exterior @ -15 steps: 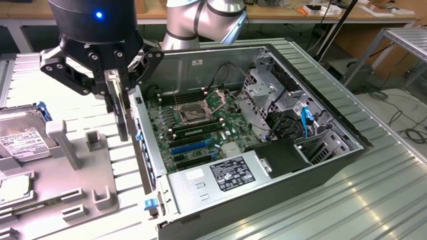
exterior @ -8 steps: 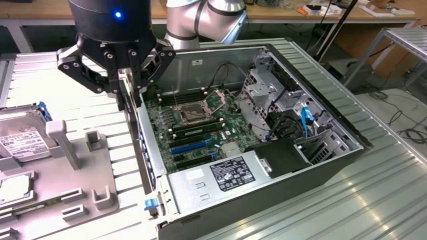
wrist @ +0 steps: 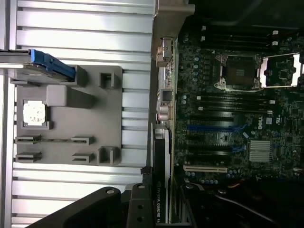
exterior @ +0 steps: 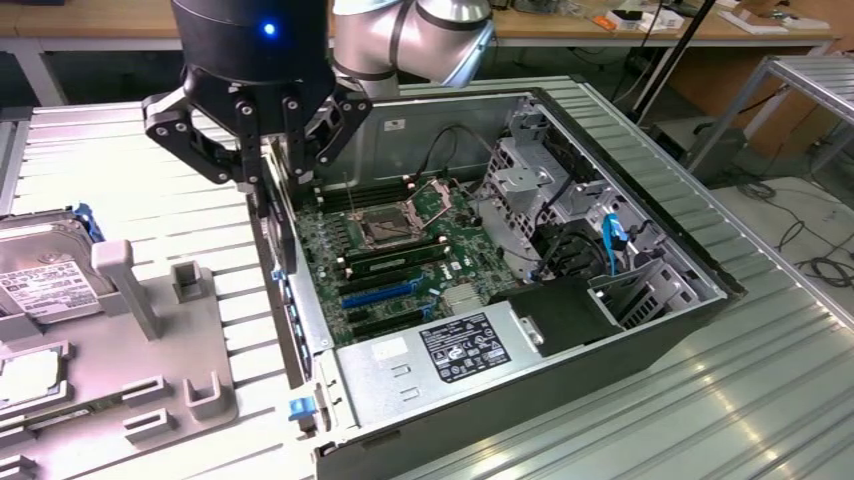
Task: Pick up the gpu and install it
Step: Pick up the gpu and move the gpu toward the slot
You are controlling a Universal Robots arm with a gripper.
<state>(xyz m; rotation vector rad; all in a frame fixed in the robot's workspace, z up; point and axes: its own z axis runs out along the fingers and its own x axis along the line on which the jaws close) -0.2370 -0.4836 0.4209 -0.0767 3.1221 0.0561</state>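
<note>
One tool hangs at the rear wall of the single open computer case, on the exterior view's left side of it, and its fingers are clamped on the one gpu. The card hangs on edge, thin side to the camera, running down alongside that rear wall and just over the near edge of the motherboard; it sits in no slot. In the wrist view the tool grips the gpu by its dark labelled side, with the case's rear panel directly beyond it. The case lies on its side on the ribbed metal surface and holds one motherboard, one power supply with a printed label at its near end, and one metal drive cage at its far side. On the board there is one processor socket with its cover swung open, one blue expansion slot and one white slot. Beside the case, on the exterior view's left, lies one grey fixture tray; it holds one hard drive with a white label and one square processor chip
</note>
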